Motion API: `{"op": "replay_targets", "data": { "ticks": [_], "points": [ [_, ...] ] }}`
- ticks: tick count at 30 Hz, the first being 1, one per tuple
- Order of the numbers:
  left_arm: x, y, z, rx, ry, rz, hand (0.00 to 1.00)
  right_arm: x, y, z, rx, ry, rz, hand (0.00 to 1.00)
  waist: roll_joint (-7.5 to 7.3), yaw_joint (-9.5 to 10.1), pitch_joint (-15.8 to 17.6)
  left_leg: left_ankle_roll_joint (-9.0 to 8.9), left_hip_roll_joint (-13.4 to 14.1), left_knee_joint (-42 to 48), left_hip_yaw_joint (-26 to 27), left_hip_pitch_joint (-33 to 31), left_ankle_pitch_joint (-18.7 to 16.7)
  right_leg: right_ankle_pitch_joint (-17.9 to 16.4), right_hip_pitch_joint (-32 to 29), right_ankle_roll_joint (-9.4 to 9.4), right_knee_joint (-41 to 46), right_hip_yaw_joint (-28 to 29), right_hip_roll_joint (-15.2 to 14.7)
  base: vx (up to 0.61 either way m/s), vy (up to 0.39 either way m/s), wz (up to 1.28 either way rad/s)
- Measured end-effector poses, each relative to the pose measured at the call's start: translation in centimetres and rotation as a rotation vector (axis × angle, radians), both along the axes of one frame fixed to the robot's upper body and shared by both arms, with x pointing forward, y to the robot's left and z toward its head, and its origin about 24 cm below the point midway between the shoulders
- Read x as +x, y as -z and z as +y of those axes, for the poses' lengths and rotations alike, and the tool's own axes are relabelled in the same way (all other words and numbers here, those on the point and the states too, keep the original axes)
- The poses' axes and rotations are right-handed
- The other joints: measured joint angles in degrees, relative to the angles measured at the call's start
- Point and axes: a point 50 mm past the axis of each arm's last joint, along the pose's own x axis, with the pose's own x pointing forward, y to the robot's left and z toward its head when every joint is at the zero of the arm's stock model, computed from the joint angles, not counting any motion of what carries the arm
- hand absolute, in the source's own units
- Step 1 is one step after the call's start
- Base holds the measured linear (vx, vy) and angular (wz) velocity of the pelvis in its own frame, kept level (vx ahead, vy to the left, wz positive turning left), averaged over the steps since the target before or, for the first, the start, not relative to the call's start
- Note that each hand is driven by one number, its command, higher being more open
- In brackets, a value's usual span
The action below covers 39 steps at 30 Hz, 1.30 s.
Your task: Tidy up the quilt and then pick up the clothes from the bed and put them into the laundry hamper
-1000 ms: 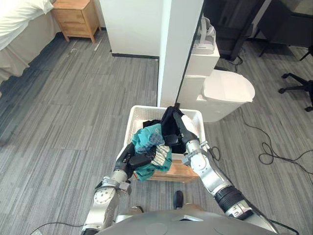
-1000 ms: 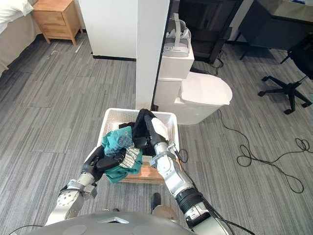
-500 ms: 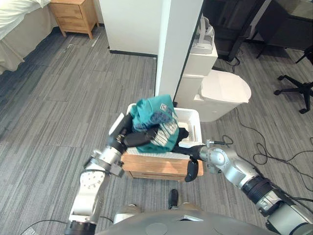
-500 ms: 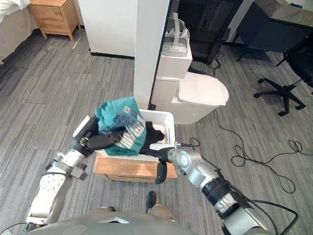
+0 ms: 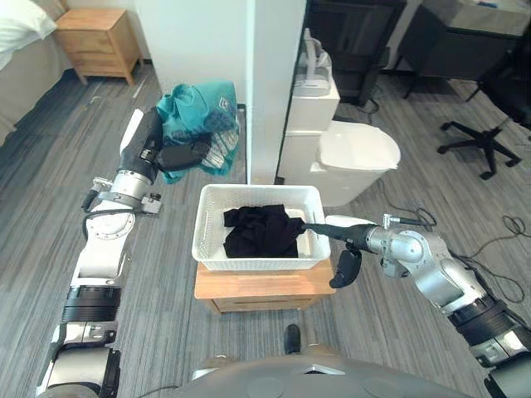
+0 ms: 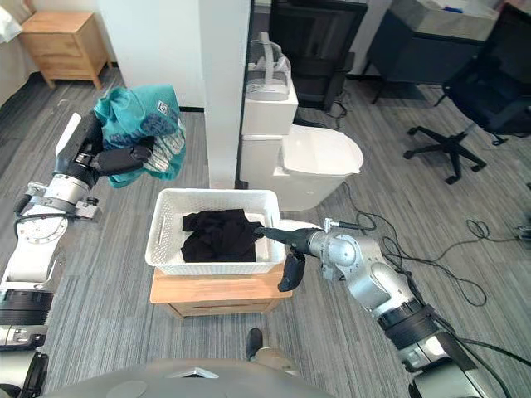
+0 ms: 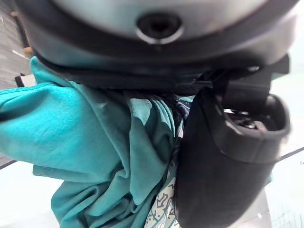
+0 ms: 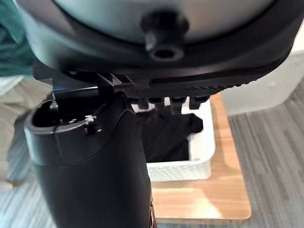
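My left hand (image 5: 158,153) is raised to the left of the hamper, above the floor. It is shut on a bunched teal garment (image 5: 197,120) with a patterned patch; in the left wrist view the teal garment (image 7: 90,142) is pressed under the thumb (image 7: 223,161). The white slatted laundry hamper (image 5: 257,253) stands on a low wooden stand (image 5: 257,290). A black garment (image 5: 261,230) lies inside the hamper, also seen past the right hand (image 8: 90,166). My right hand (image 5: 338,239) is open, its straight fingers reaching to the hamper's right rim.
A white pillar (image 5: 274,83) rises just behind the hamper. Behind and right of it stand a white cabinet and a rounded white lidded fixture (image 5: 358,153). A wooden nightstand (image 5: 95,41) is far left, an office chair (image 5: 489,124) far right, and cables (image 5: 514,240) lie on the floor.
The camera has shifted. My left hand has lifted the teal garment up and leftwards, off the hamper. My right hand has let go of the black garment, which now lies in the hamper.
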Motion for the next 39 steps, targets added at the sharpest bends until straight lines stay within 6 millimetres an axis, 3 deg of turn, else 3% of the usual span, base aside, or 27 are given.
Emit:
{"op": "replay_targets", "data": {
  "ticks": [4,9,13,16,17,20,22,24,27,30,34,39],
  "points": [
    [-0.3,2.8,0.1,-0.032,-0.006,0.11,0.0,-1.2,-0.2,-1.4,0.081,0.095,0.001,1.0,-0.1,-1.52,-0.68,-0.47,0.2,-0.18,3.32,0.83,-0.52,0.38,-0.76,-0.13,0.0,3.16,0.85,-0.06,-0.004,-0.47],
    [-2.2,8.4,-1.3,-0.067,-0.016,0.294,0.0,-3.0,0.4,-4.8,0.154,0.287,-0.003,1.0,0.81,-4.03,-1.35,-1.11,0.35,-1.15,8.0,2.83,-0.98,0.76,-1.22,0.01,0.01,7.67,2.43,-0.02,0.001,-0.44],
    [-3.3,11.2,-2.0,-0.003,-0.021,0.398,0.0,-4.3,1.1,-5.8,0.236,0.38,0.02,1.0,0.87,-5.97,-1.37,-1.4,0.45,-1.12,10.05,3.06,-1.26,1.1,-2.0,0.19,0.02,9.9,3.14,-0.03,-0.003,-0.33],
    [-3.8,12.7,-1.6,0.098,-0.087,0.434,0.0,-6.0,2.5,-5.5,0.345,0.443,0.059,1.0,0.97,-6.8,-1.36,-1.79,0.75,-1.03,12.19,3.74,-1.72,1.4,-2.11,0.16,0.02,11.9,3.95,-0.05,0.001,-0.37],
    [-4.0,13.1,-1.2,0.097,-0.112,0.443,1.0,-6.6,3.0,-5.4,0.368,0.464,0.071,1.0,1.04,-7.3,-1.43,-1.8,0.82,-0.97,12.35,3.58,-2.13,1.4,-2.42,0.16,0.02,12.27,3.98,-0.04,0.0,-0.17],
    [-4.9,14.8,0.6,0.088,-0.206,0.519,1.0,-8.0,4.6,-5.0,0.434,0.539,0.101,1.0,1.24,-8.38,-1.69,-2.07,0.78,-0.88,13.71,2.39,-2.86,1.46,-4.25,0.25,0.02,13.69,4.25,-0.05,-0.005,-0.24],
    [-5.5,15.8,2.5,0.102,-0.277,0.581,1.0,-8.9,6.2,-5.0,0.482,0.615,0.125,1.0,0.57,-9.24,-1.89,-2.1,0.68,-0.84,14.13,0.53,-2.75,1.62,-6.33,0.48,0.03,14.59,4.36,-0.06,-0.022,-0.23],
    [-5.7,16.2,5.0,0.159,-0.366,0.651,1.0,-9.7,7.9,-5.1,0.51,0.718,0.127,1.0,-1.07,-9.59,-0.96,-2.14,0.54,-0.82,14.72,-1.51,-1.91,2.42,-8.7,0.45,0.05,14.97,4.42,-0.04,-0.034,-0.17],
    [-6.8,17.0,7.2,0.122,-0.493,0.741,1.0,-10.6,9.1,-5.1,0.601,0.849,0.104,1.0,-2.43,-9.62,0.08,-2.23,0.63,-0.85,15.22,-1.5,-1.7,2.72,-9.11,0.43,0.06,15.61,4.85,-0.02,-0.017,-0.11],
    [-7.8,17.7,7.9,-0.014,-0.582,0.764,1.0,-11.1,10.0,-5.0,0.702,0.963,0.035,1.0,-2.55,-9.61,0.28,-2.16,0.62,-0.76,15.25,-1.43,-2.19,3.05,-9.11,0.9,0.06,16.1,4.84,0.0,0.017,-0.02],
    [-8.2,17.7,8.0,-0.12,-0.639,0.714,1.0,-12.2,12.1,-4.8,0.711,1.034,0.05,1.0,-2.1,-9.12,0.61,-2.36,0.86,0.25,14.61,-1.04,-2.74,3.05,-8.27,0.9,0.4,15.31,4.52,-0.01,0.02,0.12],
    [-8.8,17.0,6.5,-0.141,-0.614,0.564,1.0,-15.0,14.4,-4.7,0.668,1.102,0.133,1.0,-0.42,-8.13,1.08,-2.69,1.66,1.1,12.76,0.98,-3.63,1.82,-5.57,0.11,1.47,13.88,4.44,-0.03,-0.007,0.2]
  ]
}}
